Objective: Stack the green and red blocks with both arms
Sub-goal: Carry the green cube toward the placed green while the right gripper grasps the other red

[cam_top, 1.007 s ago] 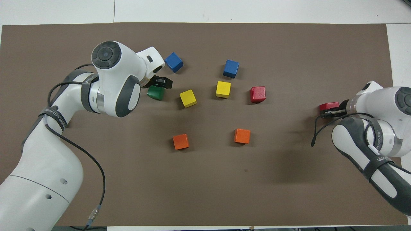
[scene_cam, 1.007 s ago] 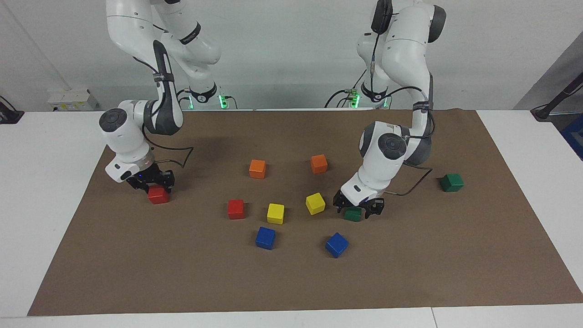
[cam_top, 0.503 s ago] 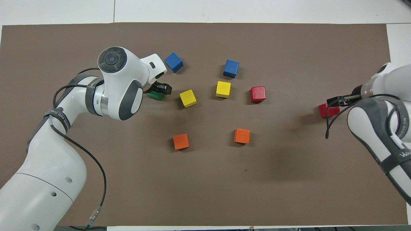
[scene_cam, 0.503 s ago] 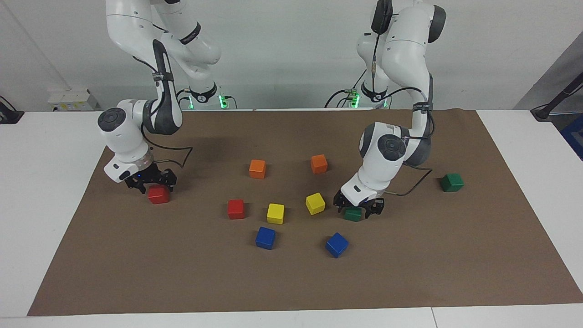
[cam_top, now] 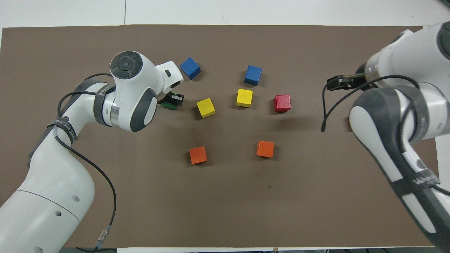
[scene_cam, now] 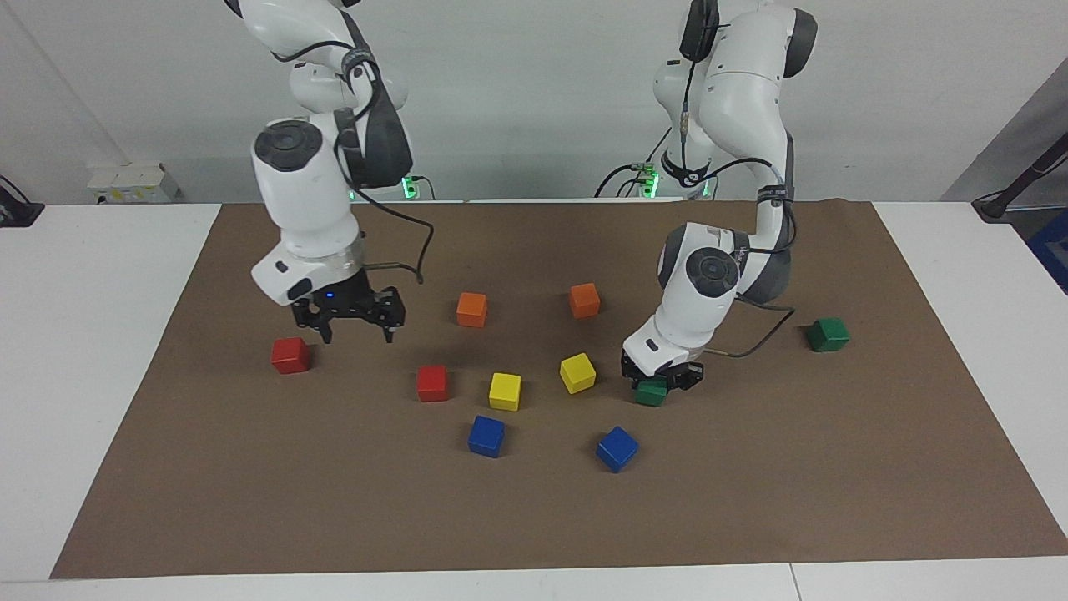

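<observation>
The left arm bends down steeply from its elbow, its wrist tilted toward the worktop (scene_cam: 943, 275), and the left pincer (scene_cam: 659, 380) is clamped on a small dark green cube (scene_cam: 650, 393) resting on the brown mat (scene_cam: 534, 517) beside a yellow cube (scene_cam: 577, 372). The right arm stands more upright, forearm nearly vertical, its right pincer (scene_cam: 355, 330) raised with fingers spread wide and empty, over the mat between two bright red cubes (scene_cam: 289, 355) (scene_cam: 432, 382). A second dark green cube (scene_cam: 828, 334) sits toward the left arm's end.
</observation>
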Action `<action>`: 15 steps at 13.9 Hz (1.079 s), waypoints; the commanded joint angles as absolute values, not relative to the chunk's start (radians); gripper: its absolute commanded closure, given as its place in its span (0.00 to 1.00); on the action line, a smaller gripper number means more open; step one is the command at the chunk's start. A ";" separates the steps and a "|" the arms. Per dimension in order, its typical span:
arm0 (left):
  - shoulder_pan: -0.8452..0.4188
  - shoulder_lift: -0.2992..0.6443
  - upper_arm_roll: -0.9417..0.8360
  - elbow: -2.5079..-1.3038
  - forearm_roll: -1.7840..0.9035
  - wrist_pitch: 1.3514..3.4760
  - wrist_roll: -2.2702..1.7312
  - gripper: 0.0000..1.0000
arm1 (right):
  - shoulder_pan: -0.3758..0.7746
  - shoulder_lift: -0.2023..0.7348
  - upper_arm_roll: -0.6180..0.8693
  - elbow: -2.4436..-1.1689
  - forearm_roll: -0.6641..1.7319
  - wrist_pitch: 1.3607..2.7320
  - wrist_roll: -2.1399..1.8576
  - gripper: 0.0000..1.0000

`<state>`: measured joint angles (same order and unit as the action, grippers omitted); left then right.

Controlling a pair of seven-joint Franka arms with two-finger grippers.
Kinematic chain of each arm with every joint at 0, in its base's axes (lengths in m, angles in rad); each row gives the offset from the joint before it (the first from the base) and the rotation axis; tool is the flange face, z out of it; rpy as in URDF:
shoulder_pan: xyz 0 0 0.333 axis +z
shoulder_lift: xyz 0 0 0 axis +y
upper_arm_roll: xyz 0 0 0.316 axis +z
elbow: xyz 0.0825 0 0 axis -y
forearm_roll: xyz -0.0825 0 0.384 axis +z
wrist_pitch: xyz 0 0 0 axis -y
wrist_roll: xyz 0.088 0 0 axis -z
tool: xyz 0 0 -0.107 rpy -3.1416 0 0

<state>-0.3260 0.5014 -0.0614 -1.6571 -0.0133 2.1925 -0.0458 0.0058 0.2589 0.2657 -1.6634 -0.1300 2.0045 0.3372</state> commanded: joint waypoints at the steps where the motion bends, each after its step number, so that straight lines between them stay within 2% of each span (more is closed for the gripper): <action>1: -0.310 0.473 -0.046 -1.626 -0.015 2.138 -0.055 1.00 | 0.051 0.342 0.267 -1.615 -0.161 2.042 0.443 0.00; 3: -0.241 0.385 -0.048 -1.679 -0.012 2.132 -0.051 1.00 | 0.052 0.365 0.268 -1.655 -0.161 2.088 0.463 0.00; 6: -0.137 0.241 -0.048 -1.825 -0.011 2.132 -0.019 1.00 | 0.054 0.367 0.268 -1.721 -0.160 2.152 0.500 0.00; 12: 0.113 0.094 -0.049 -1.979 -0.011 2.121 0.217 1.00 | 0.058 0.367 0.268 -1.864 -0.158 2.301 0.514 0.00; 15: 0.204 0.092 -0.049 -1.990 -0.012 2.125 0.322 1.00 | 0.055 0.377 0.268 -1.888 -0.158 2.335 0.511 0.00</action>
<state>0.1569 0.1295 -0.0357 -1.9440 -0.0131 2.1234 0.2771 0.0638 0.3872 0.2613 -1.8538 -0.1441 2.3025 0.4826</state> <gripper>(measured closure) 0.454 0.000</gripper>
